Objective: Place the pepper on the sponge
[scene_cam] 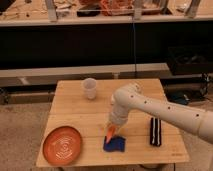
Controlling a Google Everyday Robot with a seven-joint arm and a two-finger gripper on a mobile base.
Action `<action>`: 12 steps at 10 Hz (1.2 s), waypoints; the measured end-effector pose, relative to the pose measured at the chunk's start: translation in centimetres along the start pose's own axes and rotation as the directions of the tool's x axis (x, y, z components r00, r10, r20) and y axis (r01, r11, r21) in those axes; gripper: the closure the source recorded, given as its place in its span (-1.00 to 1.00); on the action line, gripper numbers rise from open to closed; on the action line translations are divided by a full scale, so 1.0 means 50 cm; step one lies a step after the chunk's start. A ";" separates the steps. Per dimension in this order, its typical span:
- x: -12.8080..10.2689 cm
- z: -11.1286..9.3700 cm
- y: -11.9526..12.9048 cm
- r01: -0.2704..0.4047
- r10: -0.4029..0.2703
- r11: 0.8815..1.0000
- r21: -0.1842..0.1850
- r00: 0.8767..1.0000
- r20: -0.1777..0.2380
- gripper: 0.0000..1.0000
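The gripper (111, 128) is clasping the one pepper (109, 134) right above the one sponge (116, 144) (one plate (62, 145) is sitting left of the sponge).

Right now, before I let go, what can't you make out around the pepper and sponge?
Camera view only:
1. Whether the pepper touches the sponge or hangs just above its left corner: any gap is too small to see.
2. The pepper's upper end: hidden by the pincer, which sits low over the front of the table, directly above the sponge.
3. The arm past its forearm: cut off by the right edge.
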State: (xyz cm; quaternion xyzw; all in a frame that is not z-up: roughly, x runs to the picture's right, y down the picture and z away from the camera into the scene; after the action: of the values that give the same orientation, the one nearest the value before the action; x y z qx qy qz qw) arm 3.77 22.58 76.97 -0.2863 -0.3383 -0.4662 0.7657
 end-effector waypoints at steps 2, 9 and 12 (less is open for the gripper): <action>-0.002 -0.001 0.004 0.010 -0.010 1.000 -0.006 1.000 0.007 0.74; -0.005 0.001 0.004 0.033 -0.033 0.999 -0.017 0.999 0.016 0.28; -0.006 0.002 0.006 0.041 -0.041 0.999 -0.021 0.999 0.019 0.32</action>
State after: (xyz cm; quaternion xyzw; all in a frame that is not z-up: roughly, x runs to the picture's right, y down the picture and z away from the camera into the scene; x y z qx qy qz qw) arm 3.90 22.92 76.76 -0.2917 -0.3462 -0.4825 0.7498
